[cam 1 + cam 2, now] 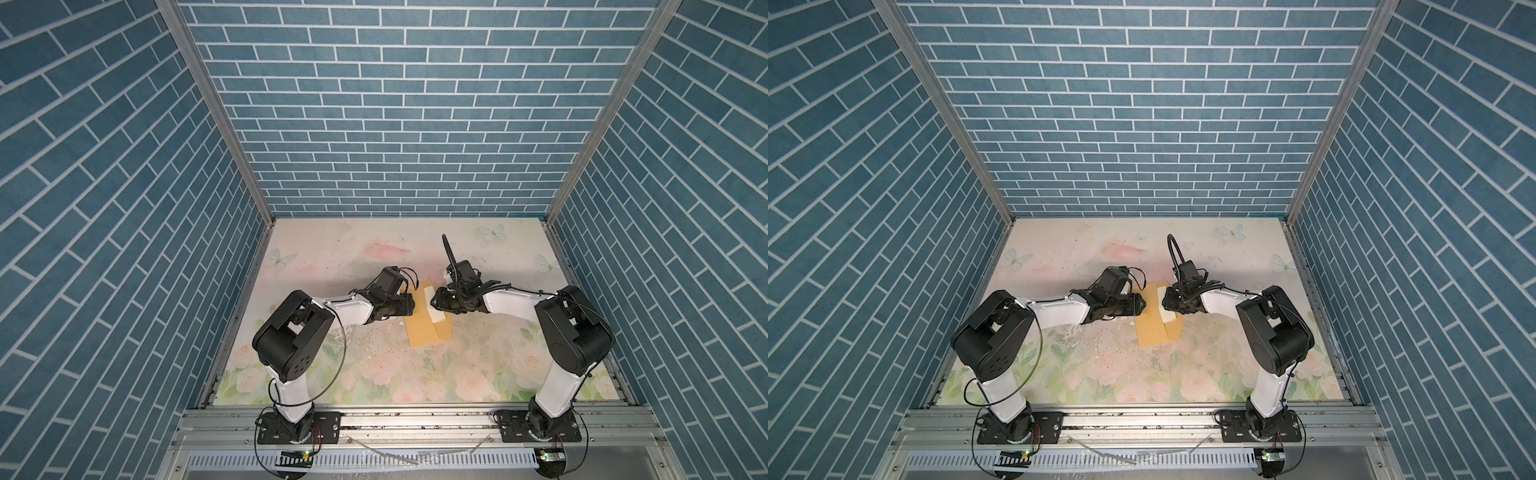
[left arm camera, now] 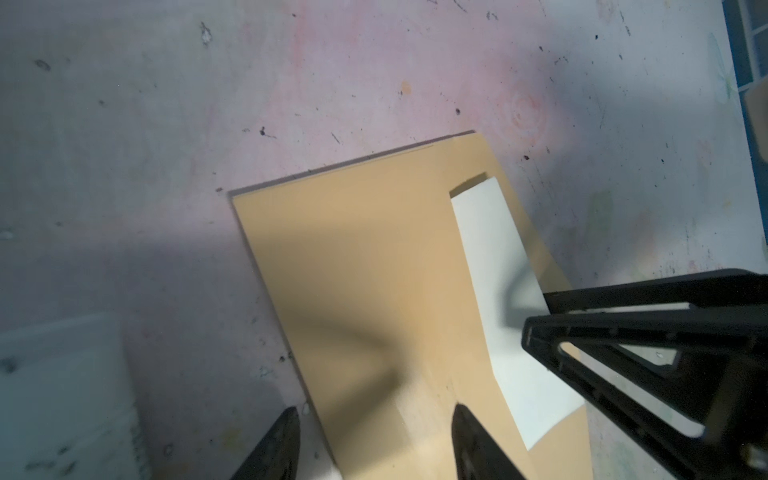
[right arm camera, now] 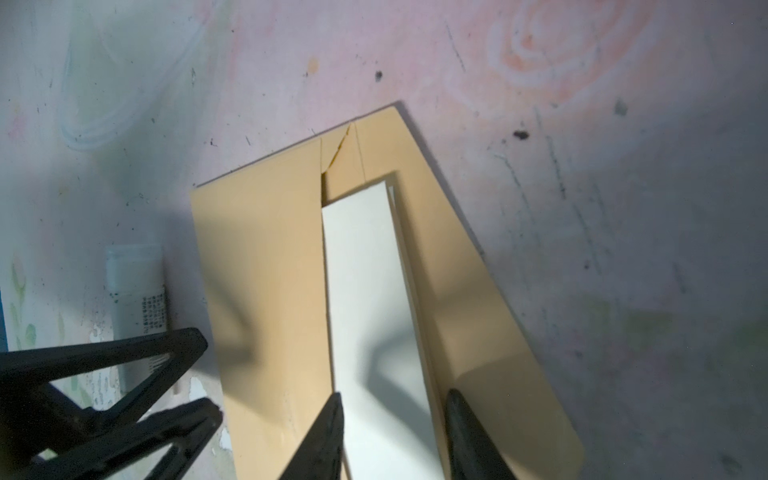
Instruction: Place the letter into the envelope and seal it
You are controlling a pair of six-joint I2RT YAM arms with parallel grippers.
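Well: letter (image 3: 374, 316) edge (envelope (image 3: 257, 291) mouth)

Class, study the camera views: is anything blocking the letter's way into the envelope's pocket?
Nothing visible blocks it. The letter, pale side up, lies along the envelope mouth, partly under the pocket's front edge, with the flap folded open. The right end effector straddles the letter; the left end effector straddles the envelope's edge.

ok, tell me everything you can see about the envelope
The envelope is mustard-yellow paper, lying flat on the floral table, flap open. A pale strip of the letter sticks out of its mouth, lying over the flap's inner side. The right gripper's fingers straddle that strip; the left gripper is open over the envelope's opposite edge.
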